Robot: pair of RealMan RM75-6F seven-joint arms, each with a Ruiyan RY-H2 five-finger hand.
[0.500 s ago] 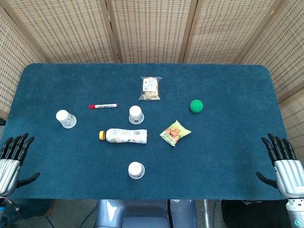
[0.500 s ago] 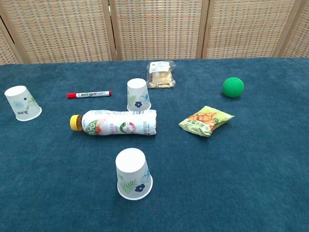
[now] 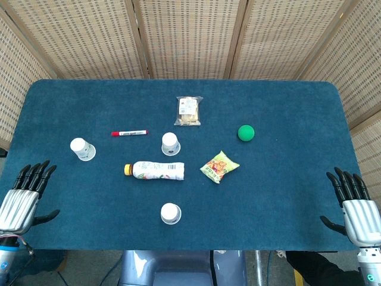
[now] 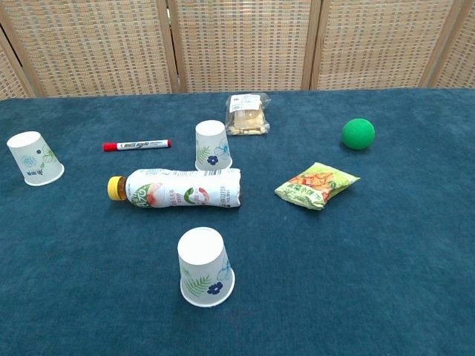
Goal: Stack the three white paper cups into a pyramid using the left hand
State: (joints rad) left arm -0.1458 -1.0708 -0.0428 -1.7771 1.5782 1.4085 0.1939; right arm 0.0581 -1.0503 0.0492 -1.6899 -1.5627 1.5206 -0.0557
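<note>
Three white paper cups with flower prints stand upside down and apart on the blue table. One cup (image 3: 83, 149) (image 4: 34, 158) is at the left, one (image 3: 170, 143) (image 4: 213, 145) near the middle, one (image 3: 170, 213) (image 4: 204, 266) close to the front edge. My left hand (image 3: 25, 196) hovers at the front left corner, fingers spread, holding nothing, well short of the left cup. My right hand (image 3: 356, 205) is at the front right edge, fingers spread and empty. The chest view shows neither hand.
A drink bottle (image 3: 156, 170) (image 4: 178, 188) lies on its side between the middle and front cups. A red marker (image 3: 129, 133) (image 4: 136, 144), a snack bag (image 3: 189, 111), a yellow-green packet (image 3: 219, 166) and a green ball (image 3: 246, 132) lie around. Wicker screens stand behind.
My left hand has moved a little to the right and forward over the table's front left corner. The right hand and the objects have not visibly moved.
</note>
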